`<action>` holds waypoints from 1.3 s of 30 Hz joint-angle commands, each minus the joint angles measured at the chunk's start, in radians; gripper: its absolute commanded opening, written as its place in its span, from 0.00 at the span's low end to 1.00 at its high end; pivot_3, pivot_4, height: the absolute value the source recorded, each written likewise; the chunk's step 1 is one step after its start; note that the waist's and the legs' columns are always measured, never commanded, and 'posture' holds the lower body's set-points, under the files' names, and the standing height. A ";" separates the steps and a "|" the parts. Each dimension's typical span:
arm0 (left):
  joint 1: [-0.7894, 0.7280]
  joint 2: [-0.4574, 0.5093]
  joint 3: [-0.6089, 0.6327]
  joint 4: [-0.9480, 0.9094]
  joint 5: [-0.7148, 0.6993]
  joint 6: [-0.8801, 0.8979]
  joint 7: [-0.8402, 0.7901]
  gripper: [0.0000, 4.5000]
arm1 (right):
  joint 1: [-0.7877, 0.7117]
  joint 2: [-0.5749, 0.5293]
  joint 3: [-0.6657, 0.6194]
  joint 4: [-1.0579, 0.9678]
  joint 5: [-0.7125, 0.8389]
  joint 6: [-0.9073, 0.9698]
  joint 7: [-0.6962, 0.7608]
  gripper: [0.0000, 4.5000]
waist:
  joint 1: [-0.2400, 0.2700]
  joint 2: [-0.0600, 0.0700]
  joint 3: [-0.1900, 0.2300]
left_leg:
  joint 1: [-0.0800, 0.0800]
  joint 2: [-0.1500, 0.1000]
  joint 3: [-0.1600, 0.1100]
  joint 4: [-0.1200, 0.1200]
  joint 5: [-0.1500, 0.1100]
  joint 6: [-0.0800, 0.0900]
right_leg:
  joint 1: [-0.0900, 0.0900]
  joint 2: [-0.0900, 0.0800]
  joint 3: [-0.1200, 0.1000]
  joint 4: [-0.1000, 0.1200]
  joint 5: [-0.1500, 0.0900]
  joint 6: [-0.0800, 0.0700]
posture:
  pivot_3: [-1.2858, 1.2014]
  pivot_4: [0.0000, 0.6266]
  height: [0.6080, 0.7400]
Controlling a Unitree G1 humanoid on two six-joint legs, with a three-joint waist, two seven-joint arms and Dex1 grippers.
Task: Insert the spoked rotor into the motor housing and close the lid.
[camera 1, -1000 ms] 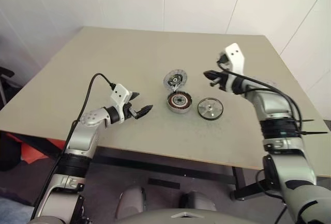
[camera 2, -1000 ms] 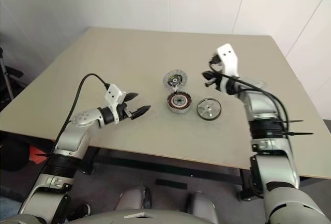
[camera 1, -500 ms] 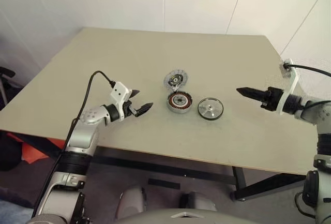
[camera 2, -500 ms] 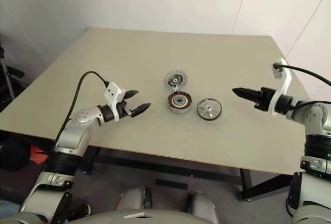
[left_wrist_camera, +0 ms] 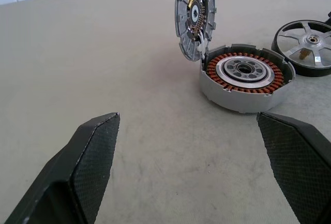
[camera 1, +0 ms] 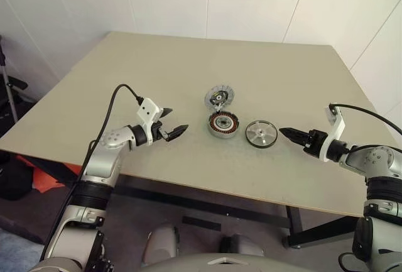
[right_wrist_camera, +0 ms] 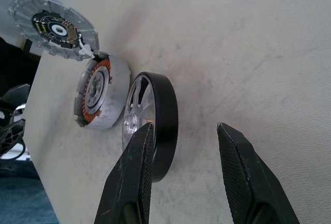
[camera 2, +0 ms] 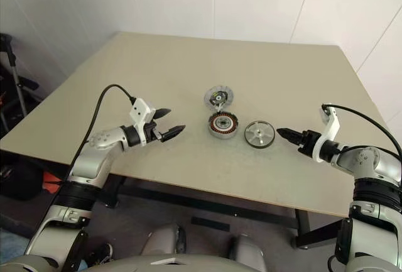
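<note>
The spoked rotor (camera 1: 260,133) is lying flat on the tabletop (camera 1: 157,71), just beside the motor housing (camera 1: 223,124), whose lid (camera 1: 218,98) is standing open. The right hand (camera 1: 290,135), fingers parted and empty, is pointing at the rotor's dark rim. The left hand (camera 1: 173,121) is hanging released. The rotor looks rigid, metallic and smooth, so pinching across the rim seems best.

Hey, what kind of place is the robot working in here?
Probably a lab or a robot test room, not a home. A bare beige table stands in a corner of plain white panelled walls, and on it lie only motor parts: the motor housing, its hinged lid and the spoked rotor.
</note>
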 commanded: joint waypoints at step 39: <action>0.000 0.011 -0.014 0.014 0.038 -0.045 -0.010 1.00 | 0.024 0.112 -0.113 -0.209 0.137 0.143 -0.180 0.49 | -0.002 0.001 -0.001 | 0.001 0.000 0.000 -0.001 0.002 -0.003 | 0.000 0.000 0.000 0.000 -0.002 0.004 | 0.52 0.00 1.00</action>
